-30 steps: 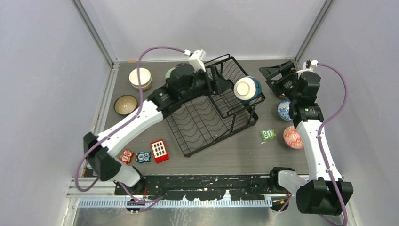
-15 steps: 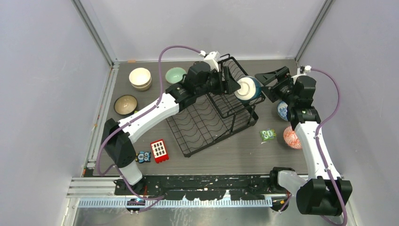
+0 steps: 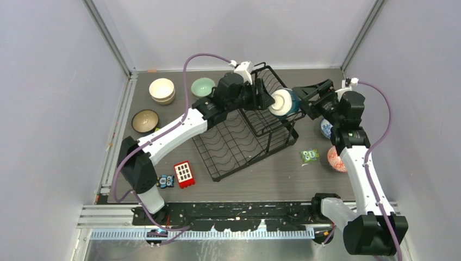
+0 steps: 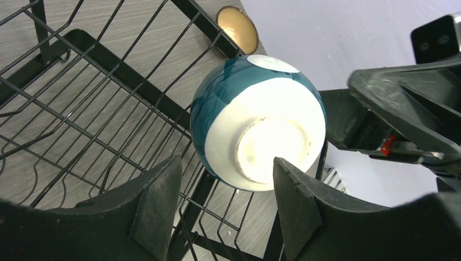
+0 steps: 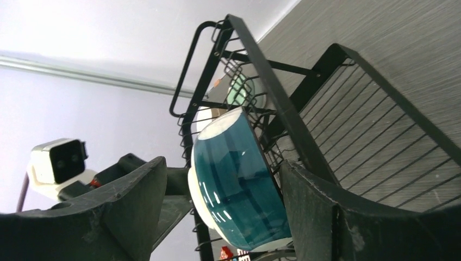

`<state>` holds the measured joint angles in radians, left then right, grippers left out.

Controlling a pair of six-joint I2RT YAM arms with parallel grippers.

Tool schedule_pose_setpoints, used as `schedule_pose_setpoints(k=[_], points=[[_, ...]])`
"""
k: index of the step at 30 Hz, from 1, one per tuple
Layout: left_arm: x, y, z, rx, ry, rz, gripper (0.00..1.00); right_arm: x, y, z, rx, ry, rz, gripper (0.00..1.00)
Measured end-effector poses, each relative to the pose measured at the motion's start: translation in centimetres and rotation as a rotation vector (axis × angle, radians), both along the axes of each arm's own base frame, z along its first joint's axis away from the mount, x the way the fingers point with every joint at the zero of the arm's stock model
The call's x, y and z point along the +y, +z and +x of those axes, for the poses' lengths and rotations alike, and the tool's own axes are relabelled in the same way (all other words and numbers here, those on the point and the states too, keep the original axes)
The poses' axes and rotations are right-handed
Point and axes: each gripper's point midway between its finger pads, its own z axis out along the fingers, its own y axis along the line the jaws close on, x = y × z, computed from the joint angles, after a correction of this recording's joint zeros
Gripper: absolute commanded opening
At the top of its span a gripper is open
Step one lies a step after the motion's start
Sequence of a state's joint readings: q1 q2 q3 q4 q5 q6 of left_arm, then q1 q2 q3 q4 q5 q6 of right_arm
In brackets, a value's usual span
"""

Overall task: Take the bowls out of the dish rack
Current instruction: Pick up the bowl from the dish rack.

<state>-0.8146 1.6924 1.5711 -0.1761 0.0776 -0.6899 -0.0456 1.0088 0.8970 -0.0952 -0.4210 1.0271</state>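
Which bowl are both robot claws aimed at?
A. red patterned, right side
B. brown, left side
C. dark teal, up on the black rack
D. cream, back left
C: the dark teal bowl sits in the raised basket of the dish rack, with the left gripper and the right gripper open on either side of it.

My bench (image 3: 261, 174) is grey wood-grain. The black dish rack (image 3: 239, 144) stands on it mid-frame. At upper left sit stacked cream bowls (image 3: 162, 89), a pale green bowl (image 3: 203, 86) and, lower, a brown bowl (image 3: 145, 120). At lower left lie a red block (image 3: 184, 174) and a small toy block (image 3: 164, 181). At right are a green toy (image 3: 309, 156), a red patterned bowl (image 3: 336, 160) and a partly hidden blue-and-white bowl (image 3: 325, 128).
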Motion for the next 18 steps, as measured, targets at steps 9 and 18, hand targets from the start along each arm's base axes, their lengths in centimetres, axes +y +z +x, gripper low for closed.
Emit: schedule_pose_setpoints(k=[9, 18], points=[[0.1, -0.5, 0.1, 0.002, 0.005, 0.010, 0.61, 1.3, 0.7, -0.9, -0.024, 0.046, -0.001, 0.67], [0.1, -1.0, 0.2, 0.002, 0.004, 0.018, 0.59, 1.8, 1.1, -0.4, -0.057, 0.066, 0.046, 0.66]])
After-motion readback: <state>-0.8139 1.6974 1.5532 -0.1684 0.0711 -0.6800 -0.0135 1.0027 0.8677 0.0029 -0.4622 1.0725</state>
